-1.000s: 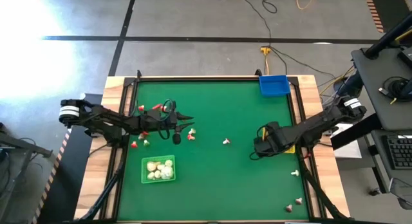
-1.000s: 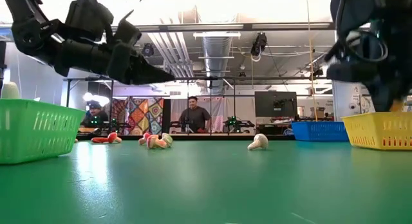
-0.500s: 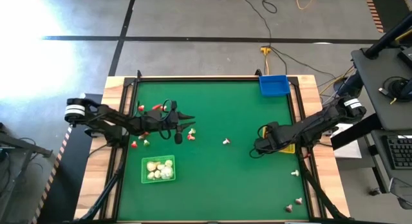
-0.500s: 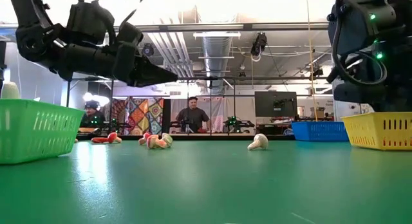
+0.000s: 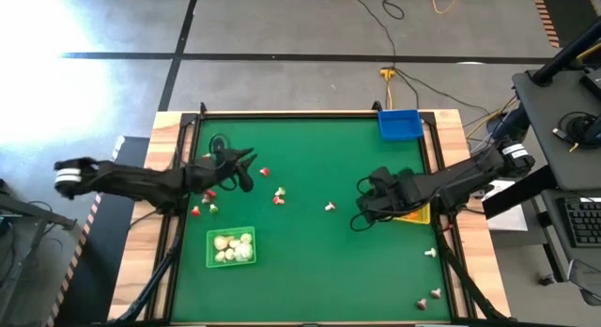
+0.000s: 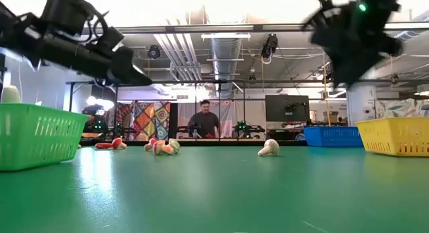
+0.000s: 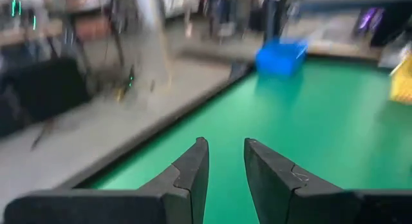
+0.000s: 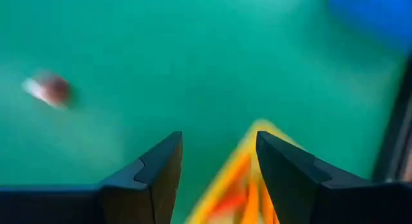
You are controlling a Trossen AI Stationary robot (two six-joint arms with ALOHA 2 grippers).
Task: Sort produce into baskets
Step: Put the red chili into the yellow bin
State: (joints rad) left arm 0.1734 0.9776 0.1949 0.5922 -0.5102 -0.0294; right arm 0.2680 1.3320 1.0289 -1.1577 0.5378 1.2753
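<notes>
Your left gripper [image 7: 225,161] hangs narrowly parted and empty above the scattered red-and-white toy pieces [image 5: 278,195], pointing nearly level. Your right gripper [image 8: 217,161], open and empty, moves just beside the yellow latticed plastic basket [image 6: 395,136].

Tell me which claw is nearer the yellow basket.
Right. The right claw hangs just beside the yellow basket, toward the table's middle, fingers open and empty. The left claw is far across the table, over the scattered produce.

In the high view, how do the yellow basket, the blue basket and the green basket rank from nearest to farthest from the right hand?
From the right hand:
1. Yellow basket, beside it, partly under the arm.
2. Blue basket, at the table's far right corner.
3. Green basket, on the left side, near edge.
</notes>
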